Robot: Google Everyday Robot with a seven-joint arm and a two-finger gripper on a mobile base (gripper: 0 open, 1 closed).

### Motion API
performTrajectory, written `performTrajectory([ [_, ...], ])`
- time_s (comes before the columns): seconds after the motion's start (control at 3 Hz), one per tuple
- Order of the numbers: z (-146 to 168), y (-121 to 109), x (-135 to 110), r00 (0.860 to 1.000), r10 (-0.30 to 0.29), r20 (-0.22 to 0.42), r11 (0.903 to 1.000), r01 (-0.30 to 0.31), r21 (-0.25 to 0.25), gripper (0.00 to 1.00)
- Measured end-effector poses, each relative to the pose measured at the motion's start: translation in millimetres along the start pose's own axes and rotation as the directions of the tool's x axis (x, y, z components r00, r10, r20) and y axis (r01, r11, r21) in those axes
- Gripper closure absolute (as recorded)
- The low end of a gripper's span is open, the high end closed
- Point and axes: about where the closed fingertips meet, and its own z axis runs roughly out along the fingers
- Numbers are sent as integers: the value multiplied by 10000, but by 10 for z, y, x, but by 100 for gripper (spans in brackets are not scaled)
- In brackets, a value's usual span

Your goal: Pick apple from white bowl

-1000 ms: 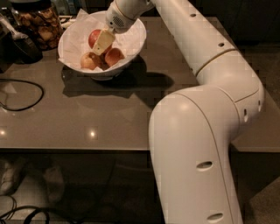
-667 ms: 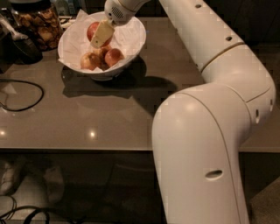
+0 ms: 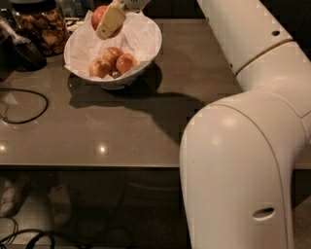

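Note:
The white bowl (image 3: 146, 53), lined with crumpled white paper, stands on the counter at the upper left. Three paler apples (image 3: 112, 60) lie in it. My gripper (image 3: 109, 21) is at the top of the view, above the bowl's back part, shut on the red apple (image 3: 99, 14) and holding it up clear of the fruit below. A cream-coloured finger (image 3: 111, 20) covers the apple's right side. The white arm runs from the gripper down the right of the view.
A glass jar of brown snacks (image 3: 41, 26) stands just left of the bowl. A dark object (image 3: 19, 51) lies in front of the jar. A black cable (image 3: 24, 104) loops on the dark counter (image 3: 121, 131) at the left. The counter's front edge crosses the middle of the view.
My gripper has risen out of the bowl with the red apple in it. Three apples stay in the bowl. The camera view has not shifted.

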Motion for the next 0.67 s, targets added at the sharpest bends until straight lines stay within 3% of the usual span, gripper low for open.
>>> performTrajectory([
  [0.67,-459,360,-488,9850,-852,1502,9936,953,-612,100],
])
